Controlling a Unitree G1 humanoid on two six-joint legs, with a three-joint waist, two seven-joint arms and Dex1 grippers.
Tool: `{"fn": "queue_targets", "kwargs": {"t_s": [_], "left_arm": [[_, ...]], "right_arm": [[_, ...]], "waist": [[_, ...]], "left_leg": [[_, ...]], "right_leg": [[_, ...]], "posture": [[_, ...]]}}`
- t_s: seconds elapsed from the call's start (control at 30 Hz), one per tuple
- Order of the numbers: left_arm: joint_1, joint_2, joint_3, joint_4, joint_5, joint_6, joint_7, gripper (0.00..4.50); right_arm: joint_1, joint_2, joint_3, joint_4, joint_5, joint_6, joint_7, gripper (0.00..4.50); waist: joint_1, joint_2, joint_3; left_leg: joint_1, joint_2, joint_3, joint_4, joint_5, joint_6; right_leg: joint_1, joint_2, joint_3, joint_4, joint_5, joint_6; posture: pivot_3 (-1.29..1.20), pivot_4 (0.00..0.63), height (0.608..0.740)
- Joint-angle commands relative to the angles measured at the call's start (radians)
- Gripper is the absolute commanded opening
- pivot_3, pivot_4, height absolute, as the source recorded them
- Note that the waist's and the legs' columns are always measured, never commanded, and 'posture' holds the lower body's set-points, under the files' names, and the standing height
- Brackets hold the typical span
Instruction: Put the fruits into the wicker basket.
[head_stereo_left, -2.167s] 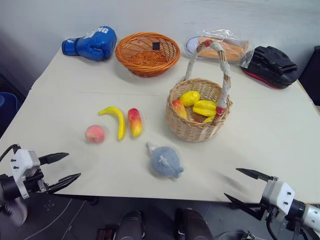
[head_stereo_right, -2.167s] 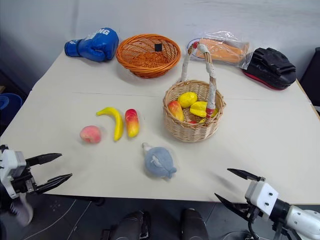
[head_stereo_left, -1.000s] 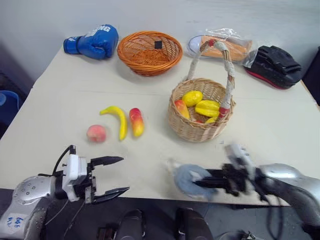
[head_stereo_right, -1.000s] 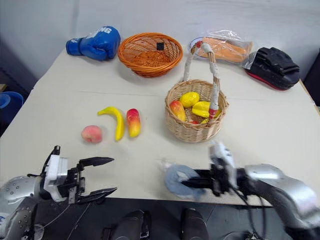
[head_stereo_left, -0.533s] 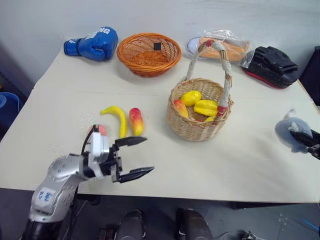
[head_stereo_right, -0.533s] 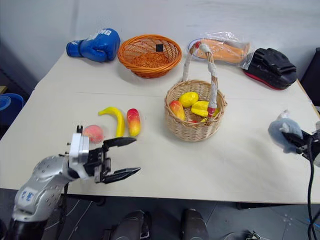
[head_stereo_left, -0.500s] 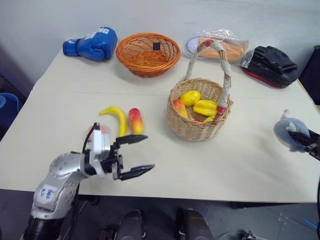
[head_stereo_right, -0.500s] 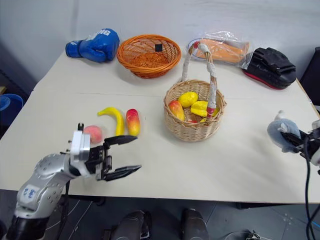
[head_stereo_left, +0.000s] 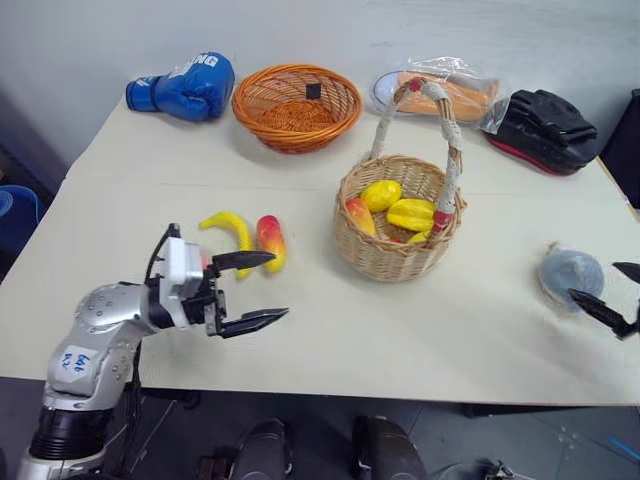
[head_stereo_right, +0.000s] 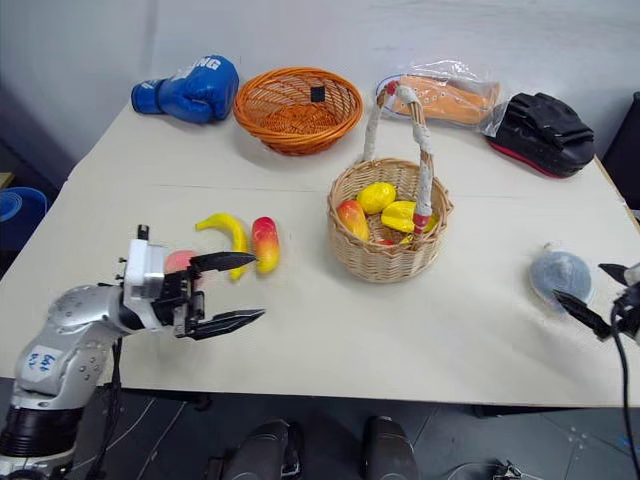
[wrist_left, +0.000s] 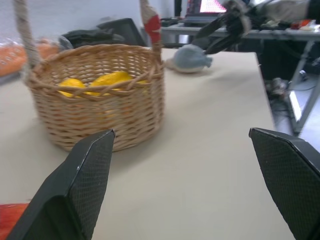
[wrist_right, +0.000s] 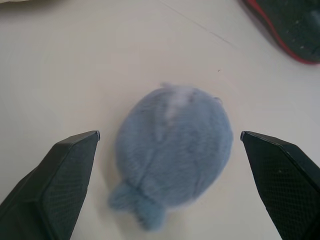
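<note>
**Peach, banana and mango lie just past my left claw**

Peach (head_stereo_right: 180, 261) sits right behind my left claw (head_stereo_left: 248, 290), partly hidden by the upper finger; the banana (head_stereo_left: 228, 227) and mango (head_stereo_left: 270, 242) lie just beyond, side by side. Both long fruits run roughly away from me, the banana curving off to the left at its far end. My left claw is spread wide and holds nothing, pointing across toward the basket (head_stereo_left: 395, 250), which stands to the right of the three fruits with yellow fruit and another mango already inside. I judge the left arm the obvious one for all three; the peach is nearest.

My right claw (head_stereo_right: 590, 295) is at the far right edge of the tabletop (head_stereo_left: 450, 330), wide open and holding nothing, with the plush (wrist_right: 172, 150) lying free between its fingers, well clear of the fruit.

Nothing lies between fruits and basket. The tall handle (head_stereo_left: 445, 140) arches over the opening, so I would drop in beside it. Glove (head_stereo_left: 185, 88), orange bowl (head_stereo_left: 295, 105) and bags sit along the far edge, out of the way.
</note>
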Motion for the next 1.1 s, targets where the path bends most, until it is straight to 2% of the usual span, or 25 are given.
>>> {"fn": "queue_targets", "kwargs": {"t_s": [0.03,0.13,0.2,0.33,0.47,0.57,0.73,0.87,0.97,1.1], "left_arm": [[0.043,0.035,0.085,0.028,0.008,-0.034,-0.002,4.50],[0.131,0.085,0.187,0.079,0.013,-0.059,-0.024,4.50],[0.179,0.107,0.253,0.104,0.011,-0.075,-0.028,4.50],[0.300,0.104,0.454,0.187,-0.003,-0.074,0.040,4.50],[0.428,0.089,0.612,0.326,0.010,-0.084,0.088,4.50],[0.493,0.093,0.675,0.408,0.011,-0.085,0.100,4.50],[0.514,0.104,0.651,0.375,-0.019,-0.034,0.086,4.50],[0.463,0.163,0.558,0.253,-0.083,0.093,0.022,4.50],[0.298,0.234,0.429,0.330,0.010,0.052,0.010,4.50],[0.049,0.254,0.233,0.465,0.103,0.030,-0.033,4.50]], "right_arm": [[0.073,0.022,0.011,-0.262,0.063,0.036,0.039,4.48],[0.127,0.126,0.107,-0.513,0.138,0.039,0.038,4.48],[0.129,0.201,0.157,-0.599,0.162,0.045,-0.002,4.48],[0.113,0.315,0.311,-0.682,0.187,-0.021,0.056,4.48],[0.078,0.414,0.456,-0.748,0.120,-0.079,0.020,4.48],[0.062,0.465,0.527,-0.779,0.087,-0.101,-0.015,4.48],[0.065,0.477,0.557,-0.805,0.077,-0.118,-0.041,4.48],[0.058,0.452,0.537,-0.843,0.122,-0.093,-0.042,4.48],[0.057,0.409,0.493,-0.875,0.177,-0.055,-0.041,4.48],[0.049,0.385,0.489,-0.840,0.169,-0.067,-0.026,4.48]], "waist": [[-0.005,0.000,0.000],[-0.019,-0.001,0.000],[-0.022,-0.001,0.000],[-0.023,0.000,0.001],[-0.029,-0.001,0.000],[-0.027,-0.002,0.000],[-0.002,-0.008,-0.004],[0.004,-0.011,-0.006],[0.006,-0.010,-0.005],[0.001,-0.010,-0.005]], "left_leg": [[0.000,0.001,0.000,0.000,-0.001,0.001],[0.001,0.008,0.001,0.000,-0.006,0.001],[0.001,0.012,0.000,0.000,-0.007,-0.003],[0.000,0.012,0.000,0.000,-0.007,-0.004],[0.001,0.013,0.000,0.000,-0.008,-0.005],[0.000,0.014,0.000,0.000,-0.009,-0.006],[-0.001,0.014,0.000,0.000,-0.012,-0.011],[-0.001,0.014,-0.001,0.000,-0.012,-0.011],[-0.001,0.014,0.000,-0.001,-0.012,-0.012],[-0.002,0.014,0.002,-0.001,-0.008,-0.007]], "right_leg": [[0.000,0.000,0.000,0.000,0.000,0.000],[0.000,0.005,0.000,0.000,-0.002,-0.004],[-0.001,0.007,-0.001,0.002,-0.004,-0.007],[-0.004,0.008,-0.001,0.004,-0.005,-0.010],[-0.004,0.006,-0.001,0.004,-0.006,-0.011],[-0.006,0.005,-0.001,0.005,-0.007,-0.012],[-0.008,0.002,-0.001,0.005,-0.007,-0.013],[-0.014,0.002,0.000,0.005,-0.006,-0.015],[-0.012,0.002,0.003,0.006,-0.006,-0.016],[-0.012,0.005,0.000,0.008,-0.006,-0.016]], "posture": [[0.00,0.150,0.740],[0.00,0.150,0.740],[0.00,0.150,0.740],[0.00,0.150,0.740],[0.00,0.150,0.740],[0.00,0.150,0.740],[0.00,0.150,0.740],[0.00,0.150,0.740],[0.00,0.150,0.740],[0.00,0.150,0.740]]}}
